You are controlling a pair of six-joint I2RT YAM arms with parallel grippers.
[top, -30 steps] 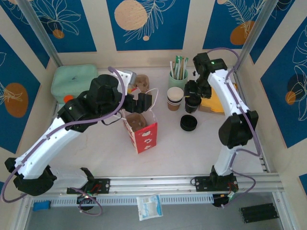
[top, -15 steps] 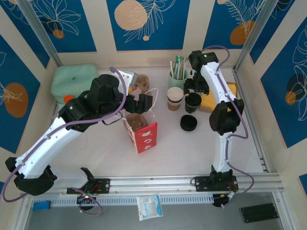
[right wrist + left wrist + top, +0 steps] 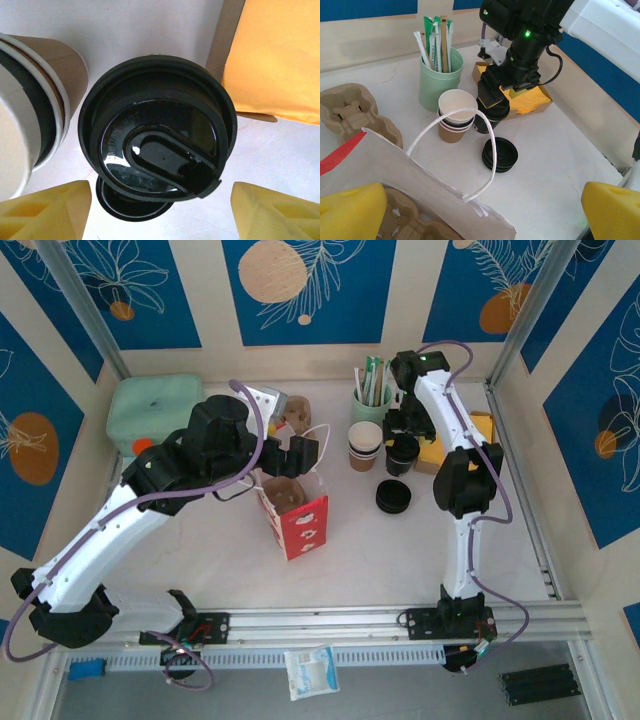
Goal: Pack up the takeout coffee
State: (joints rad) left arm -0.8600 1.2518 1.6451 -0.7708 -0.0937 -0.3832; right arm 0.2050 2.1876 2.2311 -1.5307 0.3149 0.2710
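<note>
Left fingers [image 3: 350, 212]: spread wide and empty, their yellow pads hanging either side of the bag's open mouth.
Right fingers [image 3: 47, 207]: released, poised straight above the coffee with one yellow pad on each side of its lid and a gap showing at both; nothing is gripped.
White surface [image 3: 380, 550]: carries everything.
Red-and-white paper bag [image 3: 300, 520]: upright near the middle, mouth open, white cord handle arching over it; what looks like a moulded pulp carrier lies inside.
Stack of lidless banded paper cups [image 3: 364, 445]: just beside the coffee; I cannot tell whether they touch.
Small black paper cup with a round black plastic lid [image 3: 157, 145]: this is the takeout coffee, upright on the surface between the cup stack and a cardboard tray of yellow packets [image 3: 455, 455], well apart from the bag.
Handling: probably light, though whether it is filled cannot be told. The thin paper wall would dent under a hard squeeze, and the glossy lid is slippery and could pop off. Best taken by the wall just under the lid's rim and kept level.
Loose stack of black lids [image 3: 393, 497]: near the coffee, on the arm-base side.
</note>
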